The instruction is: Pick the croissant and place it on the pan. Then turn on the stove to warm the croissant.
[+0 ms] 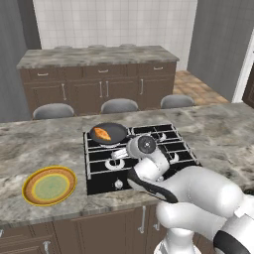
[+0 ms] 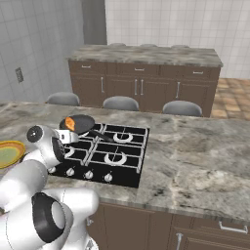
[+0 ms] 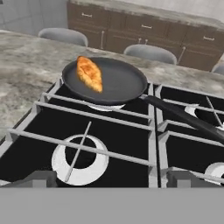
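The croissant (image 1: 102, 133) (image 2: 71, 122) (image 3: 89, 73) lies golden-orange on the left part of the black pan (image 1: 116, 131) (image 2: 84, 123) (image 3: 122, 81). The pan sits on the back-left burner of the stove (image 1: 163, 141) (image 2: 127, 146) (image 3: 122, 140), its long handle (image 3: 183, 116) reaching right. My gripper (image 1: 118, 155) (image 2: 73, 136) (image 3: 114, 179) hovers over the front-left burner, short of the pan. It is open, fingertips (image 3: 41, 177) wide apart with nothing between them. Silver knobs (image 2: 88, 174) (image 1: 118, 184) line the stove's near edge, partly hidden by my arm.
A yellow-rimmed, green-centred plate (image 1: 49, 185) (image 2: 9, 152) rests on the marble counter left of the stove. Three grey stools (image 1: 119, 105) (image 2: 120, 103) stand behind the counter. Brown cabinets (image 1: 101, 84) line the far wall. Bare counter (image 2: 195, 156) stretches to the stove's right.
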Controlling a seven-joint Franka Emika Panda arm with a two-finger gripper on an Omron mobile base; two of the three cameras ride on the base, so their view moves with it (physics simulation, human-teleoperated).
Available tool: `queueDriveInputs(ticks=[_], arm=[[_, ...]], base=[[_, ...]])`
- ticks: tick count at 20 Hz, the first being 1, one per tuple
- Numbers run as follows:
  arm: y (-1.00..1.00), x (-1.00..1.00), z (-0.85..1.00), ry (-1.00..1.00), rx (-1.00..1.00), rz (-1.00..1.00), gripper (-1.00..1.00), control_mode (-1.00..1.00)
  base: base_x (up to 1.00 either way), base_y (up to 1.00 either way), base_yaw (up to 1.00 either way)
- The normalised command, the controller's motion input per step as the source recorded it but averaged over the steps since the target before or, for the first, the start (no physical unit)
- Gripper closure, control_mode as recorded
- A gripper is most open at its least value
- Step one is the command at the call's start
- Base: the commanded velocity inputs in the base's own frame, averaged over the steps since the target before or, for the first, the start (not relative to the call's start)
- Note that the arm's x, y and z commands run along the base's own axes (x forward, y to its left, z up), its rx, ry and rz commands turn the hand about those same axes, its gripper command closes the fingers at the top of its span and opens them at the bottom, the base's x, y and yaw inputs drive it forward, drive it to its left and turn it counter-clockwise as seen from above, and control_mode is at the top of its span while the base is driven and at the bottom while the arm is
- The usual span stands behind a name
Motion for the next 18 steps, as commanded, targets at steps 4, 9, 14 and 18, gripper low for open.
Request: queueDriveInputs(ticks=[4, 9, 14, 18], arm=[[0.0, -0.35, 0.0, 0.25, 0.16, 0.0, -1.0, -1.0], [0.0, -0.09, 0.0, 0.18, 0.07, 0.0, -1.0, -1.0], [0.0, 0.09, -0.15, 0.04, 0.0, 0.0, -1.0, -1.0], [-0.16, 0.08, -0.48, 0.26, 0.0, 0.0, -1.0, -1.0]], base=[[0.0, 0.0, 0.0], [0.0, 0.0, 0.0], [0.0, 0.0, 0.0], [0.0, 0.0, 0.0]])
